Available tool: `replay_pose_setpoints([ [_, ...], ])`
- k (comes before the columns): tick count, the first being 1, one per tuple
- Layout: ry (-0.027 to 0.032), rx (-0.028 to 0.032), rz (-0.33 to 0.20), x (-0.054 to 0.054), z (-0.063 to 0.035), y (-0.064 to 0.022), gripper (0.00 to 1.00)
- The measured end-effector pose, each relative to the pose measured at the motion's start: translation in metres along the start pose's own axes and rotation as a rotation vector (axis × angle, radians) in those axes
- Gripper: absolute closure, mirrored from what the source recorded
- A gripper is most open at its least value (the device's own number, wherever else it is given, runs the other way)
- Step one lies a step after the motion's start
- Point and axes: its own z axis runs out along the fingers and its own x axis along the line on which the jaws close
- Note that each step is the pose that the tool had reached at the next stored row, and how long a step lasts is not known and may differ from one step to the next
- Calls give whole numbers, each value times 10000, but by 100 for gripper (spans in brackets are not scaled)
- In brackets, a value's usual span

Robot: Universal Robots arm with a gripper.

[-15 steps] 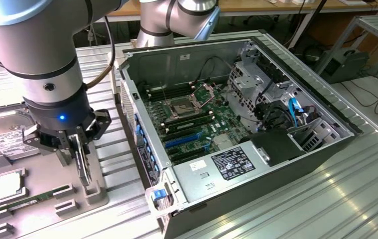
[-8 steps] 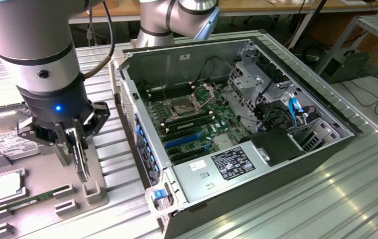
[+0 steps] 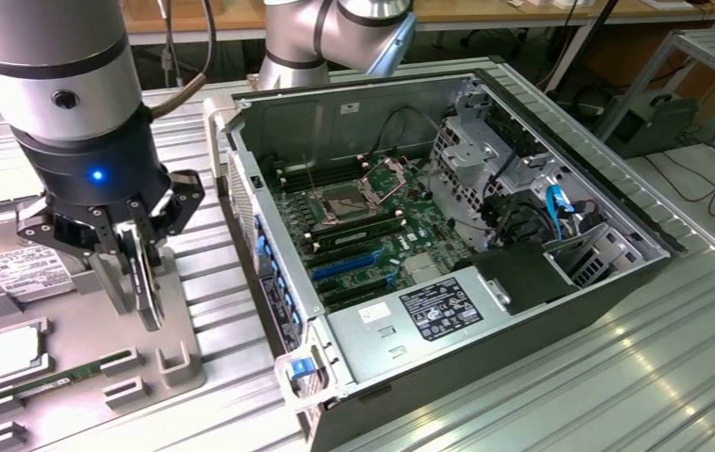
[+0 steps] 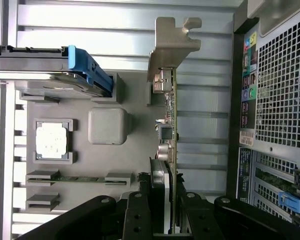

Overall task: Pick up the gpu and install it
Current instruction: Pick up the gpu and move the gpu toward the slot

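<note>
The gpu (image 3: 149, 306) hangs edge-on beneath my gripper (image 3: 135, 273), over the grey fixture plate at the exterior view's left. The fingers are shut on it from both faces. In the wrist view the gpu (image 4: 171, 115) runs away from my gripper (image 4: 164, 197) as a thin green-edged board, with its silver bracket (image 4: 173, 45) at the far end and part of the round fan housing (image 4: 159, 175) beside the fingers. I cannot tell whether its lower edge touches the plate. The open computer case (image 3: 458, 235) lies to the exterior view's right of the card.
Blue expansion slots (image 3: 338, 268) sit on the motherboard inside the case. The grey fixture plate (image 3: 175, 292) also carries a hard drive with a white label (image 3: 18, 273), a processor chip (image 3: 11, 350) and a memory stick (image 3: 49, 384). The case's perforated rear panel (image 4: 282, 90) is close beside the card.
</note>
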Motion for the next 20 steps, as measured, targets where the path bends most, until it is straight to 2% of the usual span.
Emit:
replay_pose_setpoints([
  [7, -1, -98, -34, 0, -50, 2, 72],
  [20, -2, -207, -88, 0, -127, 6, 72],
])
